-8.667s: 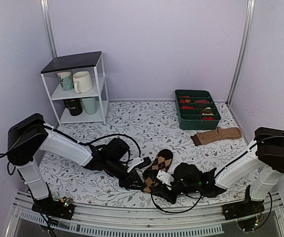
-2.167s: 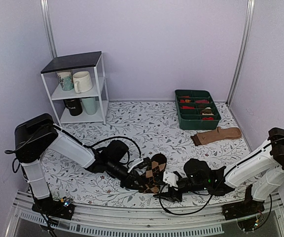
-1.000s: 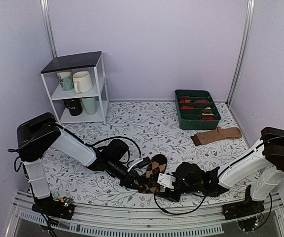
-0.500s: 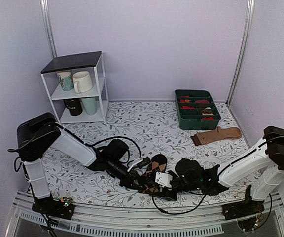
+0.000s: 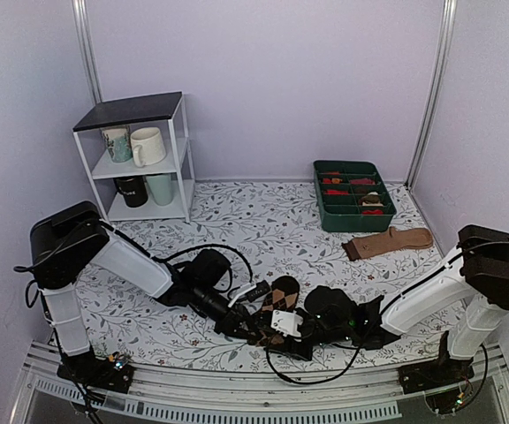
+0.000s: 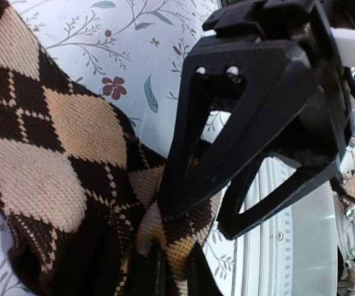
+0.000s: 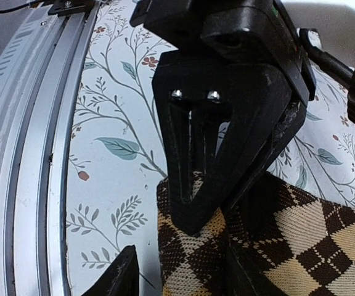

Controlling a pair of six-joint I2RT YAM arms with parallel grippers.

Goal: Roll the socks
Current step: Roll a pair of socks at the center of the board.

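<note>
In the upper left of the overhead view a white shelf (image 5: 140, 161) holds mugs (image 5: 147, 146). Below it the left arm (image 5: 126, 263) stretches low across the flowered table (image 5: 263, 221) toward the centre bottom. Its left gripper (image 7: 190, 213) has its two fingers pressed together, clamped on a folded edge of the socks (image 5: 283, 293). The socks, dark brown with tan diamonds, lie bunched on the table at the lower centre of the frame, between the two arms. Just to the right, the right gripper (image 6: 199, 222) meets them from the other side, its fingers apart and straddling the same fold. Further right, a plain tan sock (image 5: 387, 241) lies flat, and above it, at the upper right, stands a green tray (image 5: 358, 225)
</note>
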